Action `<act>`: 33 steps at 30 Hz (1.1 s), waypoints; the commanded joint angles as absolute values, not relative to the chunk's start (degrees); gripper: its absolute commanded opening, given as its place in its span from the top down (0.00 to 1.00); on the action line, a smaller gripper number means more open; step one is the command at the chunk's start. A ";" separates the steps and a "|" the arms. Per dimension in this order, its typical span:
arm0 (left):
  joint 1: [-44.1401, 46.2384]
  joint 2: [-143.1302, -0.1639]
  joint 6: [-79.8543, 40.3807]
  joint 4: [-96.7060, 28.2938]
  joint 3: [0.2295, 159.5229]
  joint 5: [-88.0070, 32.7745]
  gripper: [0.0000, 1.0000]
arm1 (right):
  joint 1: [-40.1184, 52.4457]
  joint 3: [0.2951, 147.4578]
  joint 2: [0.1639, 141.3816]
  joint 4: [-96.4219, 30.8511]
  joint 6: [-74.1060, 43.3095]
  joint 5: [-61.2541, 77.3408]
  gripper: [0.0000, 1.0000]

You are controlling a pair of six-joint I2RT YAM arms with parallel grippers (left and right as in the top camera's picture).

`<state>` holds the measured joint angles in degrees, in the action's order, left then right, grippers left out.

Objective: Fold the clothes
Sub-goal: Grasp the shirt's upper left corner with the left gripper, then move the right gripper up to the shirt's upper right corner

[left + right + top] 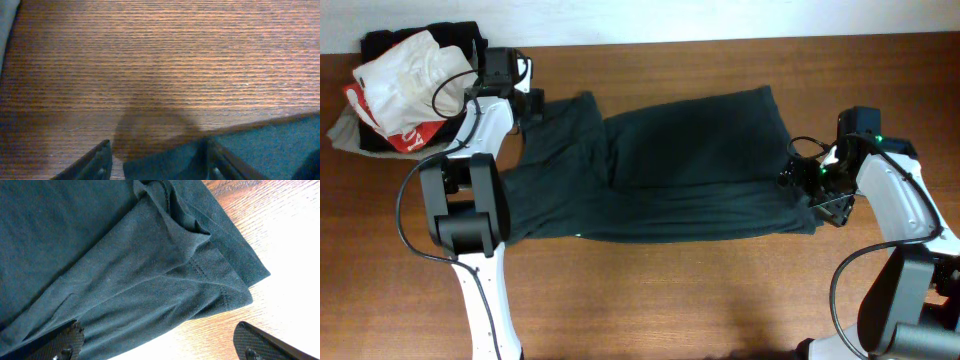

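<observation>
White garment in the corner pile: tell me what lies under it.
Under the white garment a red garment with white lettering pokes out at its near edge, and black fabric shows behind it. How far either runs beneath is covered.

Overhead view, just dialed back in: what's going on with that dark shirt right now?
The large dark teal-grey short-sleeved T-shirt lies spread, somewhat rumpled, across the brown wooden table, not yet folded. The left hand is at the shirt's far left edge, its fingers apart on either side of that edge, not clamped. The right hand is wide open over the shirt's right end, holding nothing. A pile of white and red garments sits at the far left corner.
</observation>
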<state>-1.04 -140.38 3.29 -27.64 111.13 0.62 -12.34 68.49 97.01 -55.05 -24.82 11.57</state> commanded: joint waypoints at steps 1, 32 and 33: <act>-1.10 -142.82 3.64 -28.05 111.59 1.28 0.66 | -12.38 69.30 96.20 -55.02 -24.43 11.81 0.01; -1.91 -147.44 0.64 -33.28 111.46 2.11 0.57 | -12.38 69.30 96.20 -55.02 -24.43 11.81 0.01; -1.91 -147.44 0.67 -33.43 111.46 2.13 0.63 | -12.38 69.30 96.20 -55.02 -24.43 11.81 0.01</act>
